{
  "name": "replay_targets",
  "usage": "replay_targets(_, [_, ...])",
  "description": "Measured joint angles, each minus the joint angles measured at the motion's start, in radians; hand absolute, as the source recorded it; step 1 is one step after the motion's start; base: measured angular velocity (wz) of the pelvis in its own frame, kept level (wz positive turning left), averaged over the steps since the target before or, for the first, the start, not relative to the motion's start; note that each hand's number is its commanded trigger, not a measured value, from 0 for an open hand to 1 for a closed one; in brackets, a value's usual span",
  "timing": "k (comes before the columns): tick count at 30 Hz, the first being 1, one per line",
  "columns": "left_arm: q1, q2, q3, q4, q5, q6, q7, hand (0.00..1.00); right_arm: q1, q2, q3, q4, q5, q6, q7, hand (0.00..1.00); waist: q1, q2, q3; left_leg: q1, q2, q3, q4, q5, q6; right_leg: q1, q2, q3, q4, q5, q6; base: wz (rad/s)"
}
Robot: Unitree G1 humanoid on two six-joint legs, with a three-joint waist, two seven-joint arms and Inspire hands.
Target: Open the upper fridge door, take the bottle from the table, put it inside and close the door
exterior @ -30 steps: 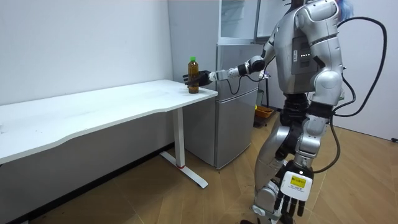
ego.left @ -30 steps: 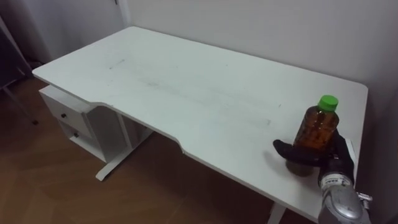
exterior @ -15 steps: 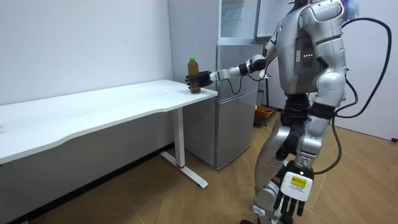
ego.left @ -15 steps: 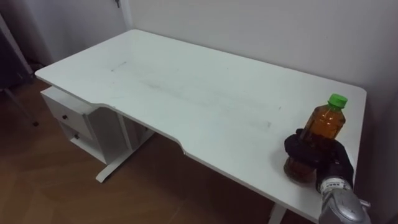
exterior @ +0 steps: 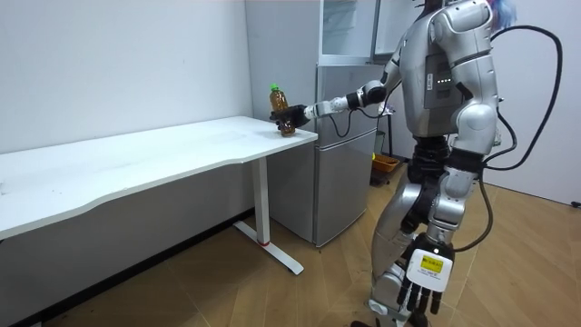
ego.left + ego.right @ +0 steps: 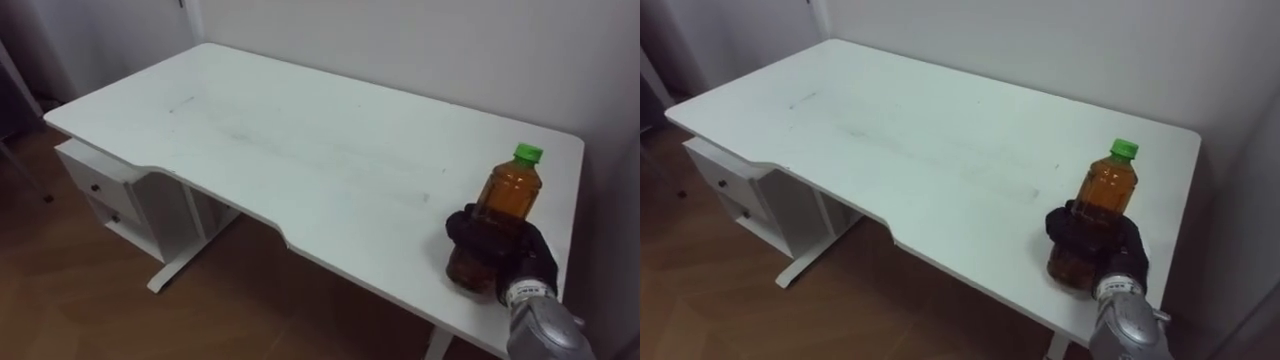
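One white drawer unit (image 6: 105, 190) sits under the left end of the table (image 6: 300, 140). Toward the table's right end, near the front edge, is the bottle (image 6: 497, 215) (clear, green cap (image 6: 527, 153), amber-brown liquid nearly up to the neck). The right hand (image 6: 495, 250), black-fingered, comes in from the lower right on an outstretched arm. Its fingers and thumb are curled round the bottle's lower half, gripping it. Print on the white tag (image 6: 527, 293) at the wrist is too small to read. I cannot tell whether the bottle's base touches the table.

In the room view the bottle tilts, cap toward the room view's left. A grey fridge (image 5: 340, 154) stands just beside the table's end. The robot stands upright on the wooden floor (image 5: 545, 263), right arm held out level. The left hand (image 5: 419, 292) hangs low by its leg, fingers relaxed, holding nothing.
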Motion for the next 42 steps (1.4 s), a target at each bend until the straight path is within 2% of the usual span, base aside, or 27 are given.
replay_targets(5, [0.035, -0.001, 0.042, -0.012, -0.003, -0.012, 0.002, 0.00, 0.020, -0.001, -0.008, -0.144, 0.002, 0.013, 0.001, 1.00, -0.036, -0.001, -0.0022, 0.036, 0.002, 0.011, -0.002, -0.001, 0.001, 0.031, 0.001, 0.012, -0.004, 0.000, 0.001, -0.05])
replay_targets(6, [0.045, 0.000, 0.053, -0.013, -0.003, -0.014, 0.002, 0.00, 0.029, -0.003, -0.008, -0.178, 0.003, 0.013, 0.004, 1.00, -0.046, 0.000, -0.0098, 0.049, 0.003, 0.012, -0.008, -0.001, 0.002, 0.042, 0.002, 0.013, -0.008, 0.001, 0.001, -0.09])
replay_targets(8, [0.055, 0.000, 0.067, -0.015, -0.003, -0.018, 0.002, 0.00, 0.061, -0.026, -0.008, -0.246, 0.002, 0.013, 0.012, 1.00, -0.046, -0.004, -0.0174, 0.075, 0.006, 0.023, -0.022, -0.001, 0.002, 0.056, 0.002, 0.025, -0.007, 0.001, 0.001, -0.16])
replay_targets(10, [0.089, 0.001, 0.084, -0.018, -0.004, -0.022, 0.002, 0.00, 0.117, -0.054, -0.008, -0.349, -0.005, 0.015, 0.043, 1.00, -0.073, -0.008, -0.0299, 0.112, 0.007, 0.032, -0.034, -0.003, 0.003, 0.089, 0.004, 0.033, -0.016, 0.002, 0.003, -0.14])
replay_targets(12, [0.111, -0.002, 0.107, -0.019, -0.002, -0.020, 0.002, 0.00, 0.143, -0.072, -0.009, -0.417, -0.005, 0.015, 0.061, 1.00, -0.088, -0.008, -0.0311, 0.141, 0.010, 0.041, -0.041, -0.005, 0.003, 0.107, 0.006, 0.055, -0.023, 0.002, 0.003, -0.22])
replay_targets(13, [0.120, -0.004, 0.139, -0.020, 0.000, -0.020, 0.002, 0.00, 0.159, -0.079, -0.019, -0.454, -0.006, 0.015, 0.069, 1.00, -0.098, -0.009, -0.0366, 0.150, 0.015, 0.052, -0.042, -0.006, 0.002, 0.118, 0.007, 0.062, -0.036, 0.007, 0.004, -0.26])
replay_targets(16, [0.126, -0.001, 0.196, -0.020, 0.010, -0.020, 0.002, 0.00, 0.171, -0.083, -0.054, -0.505, -0.005, 0.015, 0.068, 1.00, -0.109, -0.008, -0.0399, 0.179, 0.032, 0.082, -0.043, -0.012, -0.001, 0.141, 0.025, 0.089, -0.069, 0.023, 0.002, -0.31])
replay_targets(18, [0.123, 0.004, 0.202, -0.023, 0.008, -0.020, 0.002, 0.00, 0.170, -0.091, -0.077, -0.527, -0.006, 0.015, 0.068, 1.00, -0.126, -0.010, -0.0448, 0.182, 0.035, 0.088, -0.042, -0.012, -0.002, 0.143, 0.030, 0.099, -0.071, 0.028, -0.002, -0.17])
replay_targets(23, [0.122, 0.006, 0.233, -0.023, 0.008, -0.019, 0.003, 0.00, 0.170, -0.135, -0.091, -0.608, -0.045, 0.017, 0.075, 1.00, -0.141, -0.008, -0.0429, 0.208, 0.038, 0.102, -0.050, -0.015, -0.003, 0.164, 0.037, 0.118, -0.083, 0.036, -0.003, -0.11])
replay_targets(25, [0.123, 0.006, 0.237, -0.023, 0.010, -0.014, 0.003, 0.00, 0.170, -0.153, -0.112, -0.641, -0.041, 0.035, 0.076, 1.00, -0.156, -0.010, -0.0421, 0.218, 0.039, 0.108, -0.057, -0.015, -0.002, 0.169, 0.038, 0.122, -0.084, 0.037, -0.003, -0.06])
replay_targets(33, [0.131, 0.004, 0.273, -0.030, 0.020, -0.005, 0.003, 0.00, 0.170, -0.156, -0.220, -0.682, -0.032, 0.076, 0.049, 1.00, -0.183, -0.016, -0.0421, 0.248, 0.035, 0.124, -0.081, -0.019, 0.000, 0.190, 0.038, 0.138, -0.087, 0.037, 0.002, -0.06])
replay_targets(37, [0.133, 0.004, 0.277, -0.030, 0.029, 0.001, 0.003, 0.00, 0.169, -0.160, -0.259, -0.692, -0.041, 0.080, 0.023, 1.00, -0.205, -0.016, -0.0423, 0.249, 0.036, 0.125, -0.080, -0.023, 0.000, 0.190, 0.039, 0.142, -0.087, 0.037, 0.003, -0.02])
replay_targets(42, [0.145, 0.003, 0.293, -0.029, 0.028, 0.001, 0.004, 0.00, 0.170, -0.201, -0.267, -0.692, -0.038, 0.081, 0.024, 1.00, -0.210, -0.017, -0.0406, 0.264, 0.038, 0.141, -0.080, -0.033, -0.002, 0.195, 0.045, 0.170, -0.085, 0.037, 0.002, -0.14])
